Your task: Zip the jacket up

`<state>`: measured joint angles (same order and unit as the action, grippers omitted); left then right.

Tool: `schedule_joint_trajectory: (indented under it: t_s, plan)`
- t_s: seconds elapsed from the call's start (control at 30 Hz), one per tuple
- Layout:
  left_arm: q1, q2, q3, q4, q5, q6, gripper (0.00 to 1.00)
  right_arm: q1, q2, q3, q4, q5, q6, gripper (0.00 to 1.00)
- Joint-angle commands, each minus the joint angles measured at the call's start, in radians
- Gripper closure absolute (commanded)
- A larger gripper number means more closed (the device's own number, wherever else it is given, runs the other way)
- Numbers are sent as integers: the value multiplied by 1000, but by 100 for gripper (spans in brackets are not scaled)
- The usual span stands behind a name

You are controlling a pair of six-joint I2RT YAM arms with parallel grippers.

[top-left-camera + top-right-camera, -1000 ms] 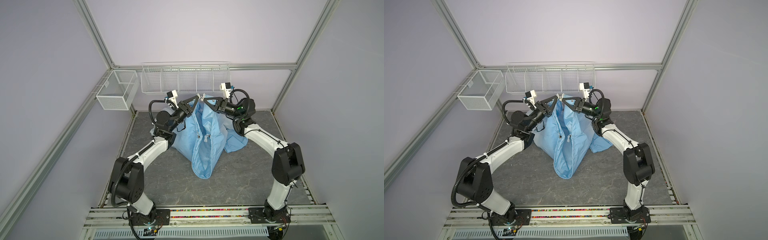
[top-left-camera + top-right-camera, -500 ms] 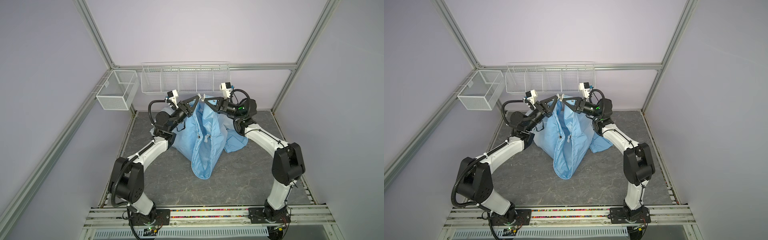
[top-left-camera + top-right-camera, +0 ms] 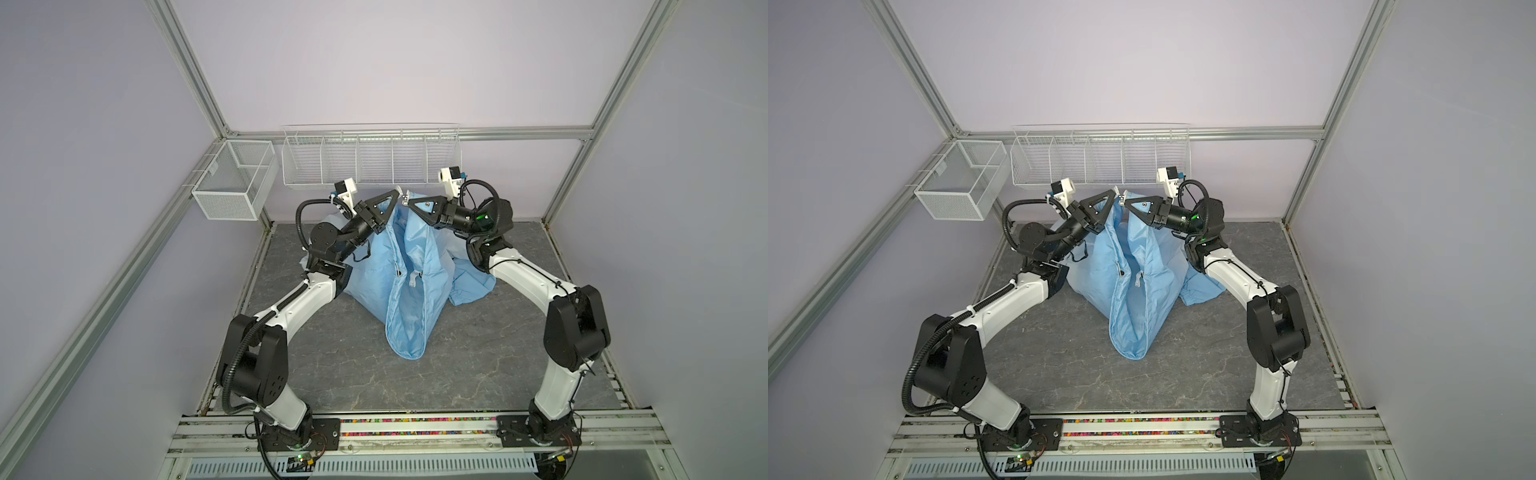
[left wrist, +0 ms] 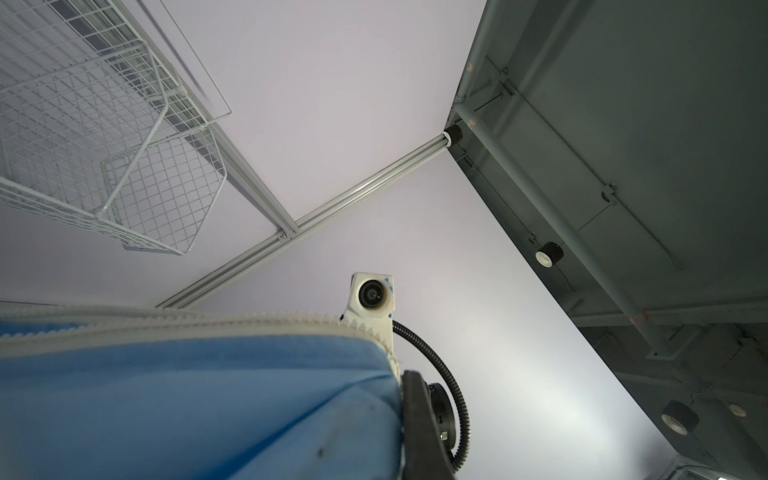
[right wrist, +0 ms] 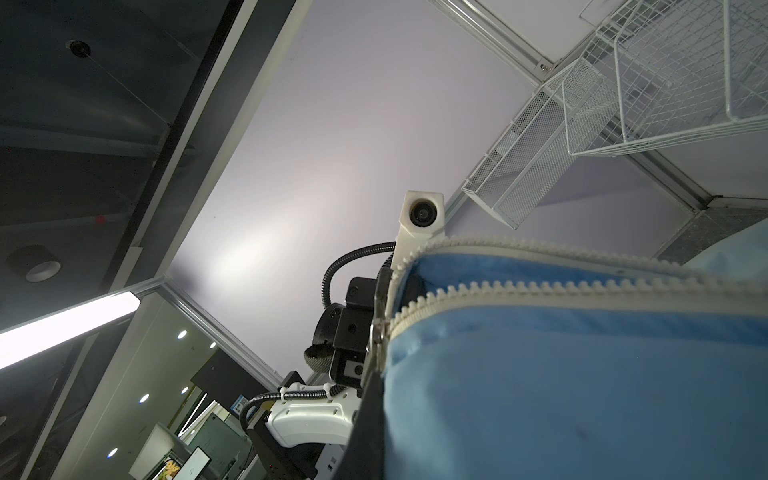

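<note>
Item: jacket [image 3: 409,270], front open, lower end trailing on the table [image 3: 478,353]. I am holding its upper zipper edges aloft, left gripper [image 3: 397,194] and right gripper [image 3: 410,204] both clamped on them. Risk: slick fabric slipping out under tension.

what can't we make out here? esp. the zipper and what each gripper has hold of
- Both top views: what the left gripper and right gripper pinch is too small to see. In both wrist views the jacket covers it.
- Right wrist view: zipper slider is half hidden by fabric, so it is unclear whether both tooth rows are seated.
- Left wrist view: zipper teeth are blurred.
- Both top views: the jacket's back is hidden behind its own front folds.
</note>
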<state>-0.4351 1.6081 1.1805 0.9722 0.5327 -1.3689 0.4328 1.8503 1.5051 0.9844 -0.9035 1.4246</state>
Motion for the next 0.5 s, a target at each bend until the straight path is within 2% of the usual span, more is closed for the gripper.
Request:
schedule_joint_trajectory:
  t_s: [0.0,0.47]
  plan:
    - [-3,-16,35,60,29,-20,100,-2,-39,-5,50,-9,4,93]
    - [-2,-37,10,41,87,-49,100,-10,-48,3,33,0,-4,93]
